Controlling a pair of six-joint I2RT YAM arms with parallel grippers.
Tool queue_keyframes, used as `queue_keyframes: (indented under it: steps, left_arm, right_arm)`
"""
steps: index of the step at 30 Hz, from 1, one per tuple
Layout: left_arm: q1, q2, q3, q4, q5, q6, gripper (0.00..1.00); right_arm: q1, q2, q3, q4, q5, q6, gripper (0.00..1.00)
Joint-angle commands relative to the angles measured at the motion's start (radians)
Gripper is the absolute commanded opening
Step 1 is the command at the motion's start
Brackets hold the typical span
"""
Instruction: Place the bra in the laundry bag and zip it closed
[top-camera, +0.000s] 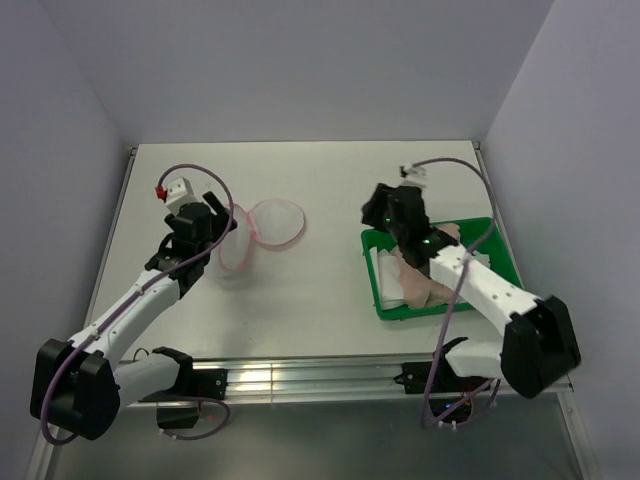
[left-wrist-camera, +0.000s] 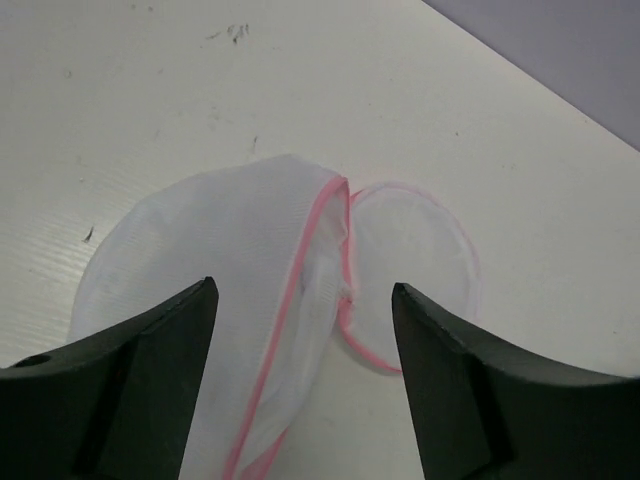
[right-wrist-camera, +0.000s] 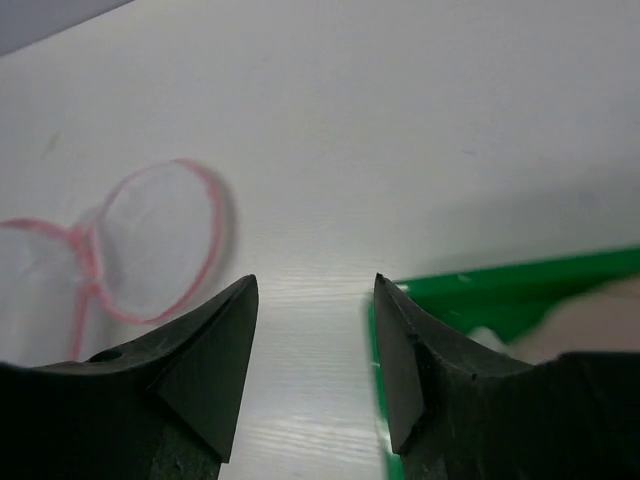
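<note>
Fingers of the left gripper (left-wrist-camera: 302, 290) stand apart and empty, held well above the table at the left side of the laundry bag's left half. I judge they have just let go of the bag, which now lies open for loading. Both halves lie spread on the table (top-camera: 330, 290). Well apart to the right, the bra (top-camera: 420, 285) lies in the green tray (right-wrist-camera: 480, 285) beneath the right arm. The right gripper (right-wrist-camera: 315, 285) is also spread and holds nothing, hovering by the tray's rim.
</note>
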Motion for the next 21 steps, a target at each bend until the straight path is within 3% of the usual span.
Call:
queue_keyframes:
  steps: [1, 3, 6, 8, 11, 16, 21]
  left_arm:
    - [0.011, -0.064, -0.01, 0.019, 0.01, 0.002, 0.8]
    - [0.012, -0.098, -0.006, -0.017, 0.03, -0.024, 0.86]
    - [0.011, -0.156, -0.003, -0.018, 0.123, -0.033, 0.88]
    - [0.005, -0.212, 0.002, -0.024, 0.195, -0.033, 0.87]
    - [-0.009, -0.28, 0.014, -0.063, 0.324, -0.017, 0.87]
    - [-0.012, -0.42, 0.027, -0.178, 0.453, 0.019, 0.87]
    - [-0.012, -0.498, 0.01, -0.276, 0.472, 0.083, 0.87]
  right_arm:
    - [-0.119, -0.161, -0.166, -0.081, 0.131, 0.021, 0.57]
    - [-0.167, -0.268, -0.265, -0.08, 0.174, 0.036, 0.57]
    - [-0.303, -0.34, -0.337, -0.081, 0.197, 0.039, 0.57]
    - [-0.439, -0.34, -0.368, -0.069, 0.142, 0.071, 0.57]
    - [-0.544, -0.308, -0.401, -0.022, 0.034, 0.096, 0.58]
    - [-0.575, -0.291, -0.411, -0.035, 0.086, 0.114, 0.6]
    - [-0.583, -0.272, -0.4, -0.052, 0.048, 0.117, 0.6]
